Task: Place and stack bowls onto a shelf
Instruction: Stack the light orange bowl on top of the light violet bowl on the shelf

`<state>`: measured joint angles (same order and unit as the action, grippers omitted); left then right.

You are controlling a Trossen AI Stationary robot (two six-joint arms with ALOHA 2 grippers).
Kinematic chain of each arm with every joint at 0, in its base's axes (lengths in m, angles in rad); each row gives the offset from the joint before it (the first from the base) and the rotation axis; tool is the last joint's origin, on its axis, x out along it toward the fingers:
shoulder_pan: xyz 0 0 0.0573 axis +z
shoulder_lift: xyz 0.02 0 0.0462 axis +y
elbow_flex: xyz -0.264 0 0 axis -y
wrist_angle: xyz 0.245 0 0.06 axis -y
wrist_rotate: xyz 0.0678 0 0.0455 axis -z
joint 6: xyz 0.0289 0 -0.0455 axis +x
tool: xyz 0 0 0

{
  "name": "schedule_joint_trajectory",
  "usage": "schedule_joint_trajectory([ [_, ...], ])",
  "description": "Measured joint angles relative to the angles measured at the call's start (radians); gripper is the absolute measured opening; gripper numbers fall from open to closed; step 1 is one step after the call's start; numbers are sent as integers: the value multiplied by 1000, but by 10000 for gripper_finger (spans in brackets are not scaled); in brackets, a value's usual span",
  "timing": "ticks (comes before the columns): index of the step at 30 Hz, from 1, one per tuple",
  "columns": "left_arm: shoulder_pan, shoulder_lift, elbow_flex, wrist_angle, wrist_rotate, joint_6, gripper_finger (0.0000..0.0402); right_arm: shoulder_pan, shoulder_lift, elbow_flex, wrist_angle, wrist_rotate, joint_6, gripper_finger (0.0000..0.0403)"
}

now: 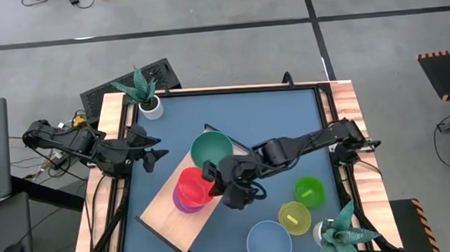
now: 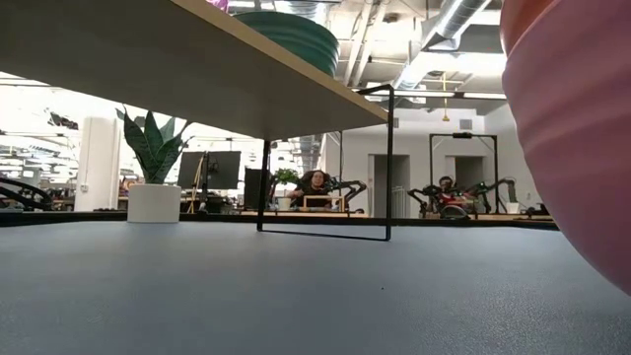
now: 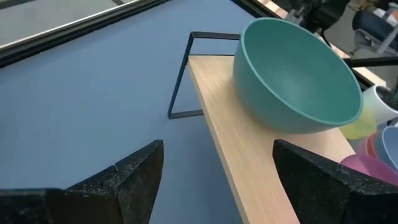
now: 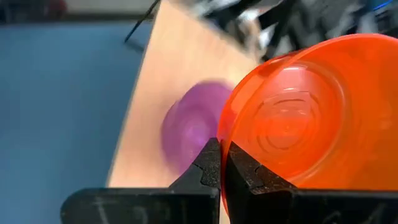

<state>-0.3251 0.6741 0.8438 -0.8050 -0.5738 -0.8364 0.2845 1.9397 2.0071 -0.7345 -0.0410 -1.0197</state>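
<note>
The light-wood shelf lies slantwise on the blue table, with a teal bowl standing on its far end. A purple bowl sits on the shelf's middle. My right gripper is shut on a red bowl over the purple one. My left gripper is open and empty near the table's left edge, its fingers facing the shelf and the teal bowl. My right gripper pinches the red bowl's rim between its two shut fingers, slanting down from the table's right side. The bowl is tilted, its open inside facing the wrist camera. It sits over the purple bowl; whether they touch, I cannot tell.
A green bowl, a yellow-green bowl and a blue bowl stand at the table's near right. White pots with spiky plants stand at the far left and the near right. The shelf's dark end bracket stands on the table.
</note>
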Motion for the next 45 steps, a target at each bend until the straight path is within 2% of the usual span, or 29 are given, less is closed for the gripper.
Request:
schedule_joint_trajectory([
  [8, 0, 0, 0, -5, -17, -25, 286, -19, 49, 0, -3, -21, -120, 24],
  [17, 0, 0, 0, -14, -43, -48, 286, -20, 61, 4, 9, -61, -133, 24],
  [31, 0, 0, 0, -16, -41, -68, 286, -11, 100, 2, 20, -5, -157, 25],
  [36, 0, 0, 0, -16, -41, -67, 286, -13, 100, 2, 17, 37, -158, 45],
  [45, 0, 0, 0, -21, -40, -67, 286, -18, 100, 2, 24, 38, -109, 85],
])
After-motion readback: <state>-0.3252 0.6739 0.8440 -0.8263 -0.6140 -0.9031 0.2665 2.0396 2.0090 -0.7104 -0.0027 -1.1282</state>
